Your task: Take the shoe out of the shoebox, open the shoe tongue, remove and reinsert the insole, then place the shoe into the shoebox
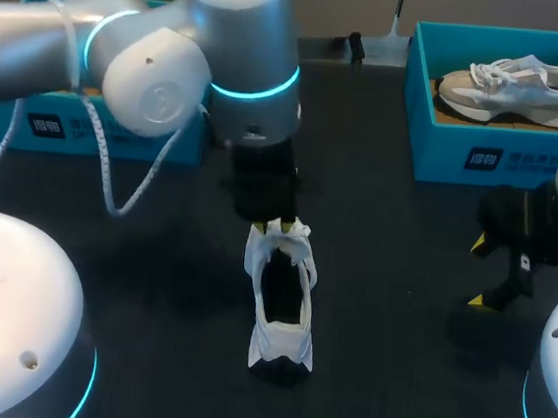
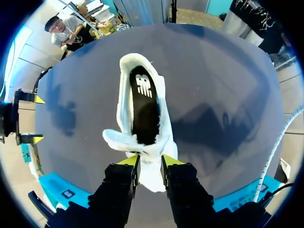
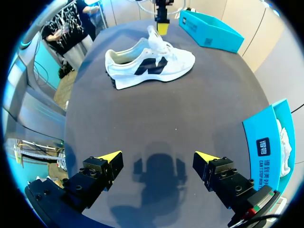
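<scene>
risk 1: the shoe (image 1: 279, 308) prob lifts or drags if the tongue (image 2: 142, 151) gets pulled back any harder, bc nothing is pinning it down.
risk 2: soft, thin flap, so the pinch could slip off and it flops back over the opening, imo.
risk 3: low, light shoe standing on its sole, so a sideways tug might roll it over.
shoe look: white w/ a dark side logo, upright on the sole, opening wide, black insole (image 2: 145, 109) seated inside.
shoe spot: mid table (image 1: 391, 378), out of the box, heel pointing away from the left gripper.
left gripper (image 2: 149, 164): fingers nearly together, clamped on the tongue at the lace end.
right gripper (image 3: 159, 159): fingers spread wide, holding nothing, over bare table well apart from the shoe.
boxes: teal box (image 1: 482, 154) at far right w/ a grey-white shoe (image 1: 513, 88) in it; 2nd teal box (image 1: 30, 126) far left behind the left arm.
</scene>
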Robot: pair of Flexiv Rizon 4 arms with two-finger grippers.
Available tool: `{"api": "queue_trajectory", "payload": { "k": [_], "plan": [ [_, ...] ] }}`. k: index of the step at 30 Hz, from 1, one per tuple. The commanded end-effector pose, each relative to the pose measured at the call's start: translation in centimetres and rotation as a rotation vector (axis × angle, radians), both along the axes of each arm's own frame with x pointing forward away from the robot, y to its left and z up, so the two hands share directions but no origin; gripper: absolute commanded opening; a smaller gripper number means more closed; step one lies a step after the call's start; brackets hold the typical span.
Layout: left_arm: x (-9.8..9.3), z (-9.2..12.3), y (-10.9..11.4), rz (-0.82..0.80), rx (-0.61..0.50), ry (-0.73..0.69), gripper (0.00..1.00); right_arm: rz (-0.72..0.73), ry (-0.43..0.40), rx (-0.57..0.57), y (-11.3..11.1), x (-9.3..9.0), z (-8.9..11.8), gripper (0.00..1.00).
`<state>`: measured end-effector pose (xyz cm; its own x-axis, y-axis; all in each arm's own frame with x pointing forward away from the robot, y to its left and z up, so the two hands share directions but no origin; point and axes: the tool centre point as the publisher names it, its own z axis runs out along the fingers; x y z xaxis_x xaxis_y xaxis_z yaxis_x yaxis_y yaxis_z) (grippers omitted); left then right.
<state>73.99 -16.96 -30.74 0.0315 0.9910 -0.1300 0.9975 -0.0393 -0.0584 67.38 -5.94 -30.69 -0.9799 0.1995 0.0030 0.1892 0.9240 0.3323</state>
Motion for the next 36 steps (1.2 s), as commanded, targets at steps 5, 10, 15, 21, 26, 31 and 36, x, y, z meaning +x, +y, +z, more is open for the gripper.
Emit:
{"api": "queue_trajectory", "payload": {
  "k": [5, 10, 15, 21, 26, 31, 36],
  "plan": [
    [-2.0, -1.1, -1.5, -0.003, -0.023, 0.034, 0.27, -0.001, -0.001, -0.003, 0.1, -0.1, -0.1, 1.0],
    [-3.7, -1.2, -1.9, -0.002, -0.035, 0.027, 0.24, -0.001, -0.001, -0.003, 0.1, -0.1, -0.1, 1.0],
    [-3.4, -0.1, -1.0, 0.013, -0.057, -0.001, 0.25, -0.001, -0.001, -0.003, 0.1, -0.1, -0.1, 1.0],
    [-0.9, 1.1, -1.5, 0.042, -0.061, -0.042, 0.28, -0.001, -0.001, -0.003, 0.1, -0.1, -0.1, 1.0],
    [0.3, 0.1, -3.0, 0.014, -0.036, -0.035, 0.29, -0.001, -0.001, -0.003, 0.1, -0.1, -0.1, 1.0],
    [0.4, -1.5, -4.3, -0.075, 0.03, -0.062, 0.29, -0.001, -0.001, -0.003, 0.1, -0.1, -0.1, 1.0],
    [-0.2, -1.1, -3.7, -0.128, 0.029, -0.064, 0.29, -0.001, -0.001, -0.003, 0.1, -0.1, -0.1, 1.0]
  ]
}}
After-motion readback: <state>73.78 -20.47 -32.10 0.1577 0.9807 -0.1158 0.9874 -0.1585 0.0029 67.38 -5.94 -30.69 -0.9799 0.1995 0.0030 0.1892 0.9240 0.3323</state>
